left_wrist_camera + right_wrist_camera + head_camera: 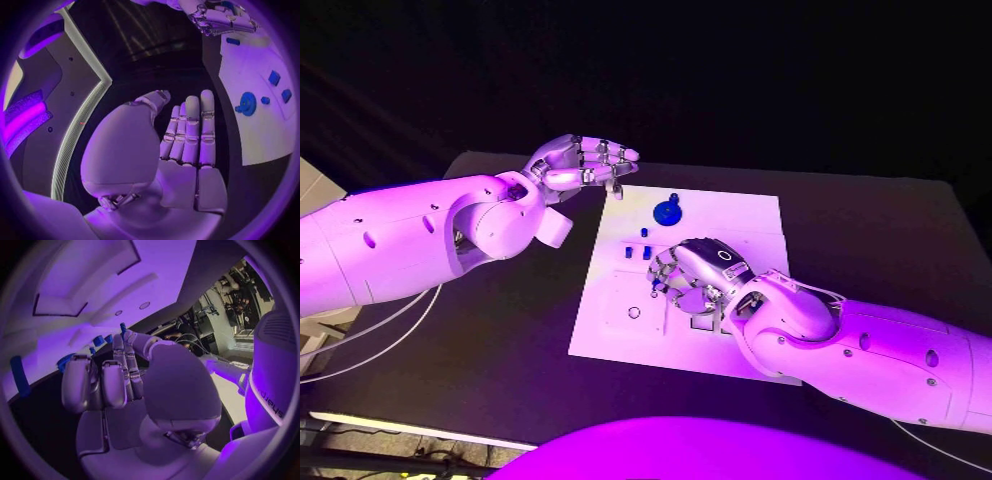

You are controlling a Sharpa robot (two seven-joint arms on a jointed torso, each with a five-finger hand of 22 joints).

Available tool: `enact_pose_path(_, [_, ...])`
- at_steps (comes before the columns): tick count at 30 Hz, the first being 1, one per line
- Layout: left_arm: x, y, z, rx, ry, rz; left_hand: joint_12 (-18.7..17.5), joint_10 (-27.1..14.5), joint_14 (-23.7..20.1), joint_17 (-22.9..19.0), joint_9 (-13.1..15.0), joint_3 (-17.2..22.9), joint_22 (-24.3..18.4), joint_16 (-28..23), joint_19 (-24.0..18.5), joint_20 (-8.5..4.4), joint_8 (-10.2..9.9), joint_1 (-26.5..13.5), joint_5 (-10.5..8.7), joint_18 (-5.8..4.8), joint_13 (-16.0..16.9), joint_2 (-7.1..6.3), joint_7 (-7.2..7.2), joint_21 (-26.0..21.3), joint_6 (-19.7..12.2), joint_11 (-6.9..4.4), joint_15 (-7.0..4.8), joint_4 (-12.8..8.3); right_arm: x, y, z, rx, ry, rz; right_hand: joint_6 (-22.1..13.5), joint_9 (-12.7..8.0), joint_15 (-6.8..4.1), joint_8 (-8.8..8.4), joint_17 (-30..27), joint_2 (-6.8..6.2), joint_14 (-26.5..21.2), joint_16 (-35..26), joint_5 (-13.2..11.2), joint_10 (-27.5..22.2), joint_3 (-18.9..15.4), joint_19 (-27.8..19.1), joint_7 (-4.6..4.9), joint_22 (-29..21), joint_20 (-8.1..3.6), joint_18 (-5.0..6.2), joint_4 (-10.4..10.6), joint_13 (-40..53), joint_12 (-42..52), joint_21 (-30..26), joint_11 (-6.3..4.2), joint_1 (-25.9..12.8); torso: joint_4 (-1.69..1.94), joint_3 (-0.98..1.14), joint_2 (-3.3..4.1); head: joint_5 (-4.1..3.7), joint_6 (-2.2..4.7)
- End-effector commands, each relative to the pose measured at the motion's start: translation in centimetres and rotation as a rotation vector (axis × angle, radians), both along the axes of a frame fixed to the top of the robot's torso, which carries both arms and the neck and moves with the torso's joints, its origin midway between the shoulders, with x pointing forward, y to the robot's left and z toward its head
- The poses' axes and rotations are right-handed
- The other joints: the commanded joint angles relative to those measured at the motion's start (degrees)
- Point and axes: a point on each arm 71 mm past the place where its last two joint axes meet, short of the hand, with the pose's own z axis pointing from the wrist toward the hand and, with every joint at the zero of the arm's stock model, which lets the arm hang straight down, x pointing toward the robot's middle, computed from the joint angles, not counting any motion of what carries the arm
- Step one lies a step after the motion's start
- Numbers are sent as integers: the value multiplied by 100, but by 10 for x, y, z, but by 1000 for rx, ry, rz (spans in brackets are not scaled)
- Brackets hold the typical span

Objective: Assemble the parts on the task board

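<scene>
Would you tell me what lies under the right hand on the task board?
The right hand hovers over the task board; a small blue part peeks at its fingertips. Anything beneath the palm is covered.

white task board (747, 215) on black table (877, 230), blue parts: round disc (669, 212) plus small pieces (638, 252); silver left hand (581, 162) and right hand (701, 275) on white arms (401, 235)

Around my tabletop (877, 215) the room lay black, a dark backdrop (733, 70) filling the upper frame. Thin white cables (365, 340) trailed at lower left, over a pale strip (423, 428) of floor edge.
</scene>
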Motion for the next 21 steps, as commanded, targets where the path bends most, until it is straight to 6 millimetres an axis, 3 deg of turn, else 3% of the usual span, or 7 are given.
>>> enact_pose_path(1, [-1,-3,2,-17,-12,-7,-28,14,-4,-7,-4,-9,-5,-39,57,0,-20,35,-18,84,-5,5,5,-34,-22,34,38,-37,-2,2,-1,-9,-10,22,1,8,-28,-24,-7,-23,268,25,28,12,-5,204,32,577,-17,-94,-30,2,-28,-20,-6,-27,-2,-4,-2,40,-28])
enact_pose_path(21, [-1,-3,2,-16,-8,-11,-33,16,-5,-9,-1,-14,-8,-47,60,0,-14,37,-17,83,-12,7,6,-39,-12,36,39,-42,0,3,-11,-65,18,15,1,12,-23,-32,-25,-30,263,17,26,8,-9,200,41,570,-14,-91,-31,-7,-32,-37,3,-57,-4,-2,-5,49,-59])
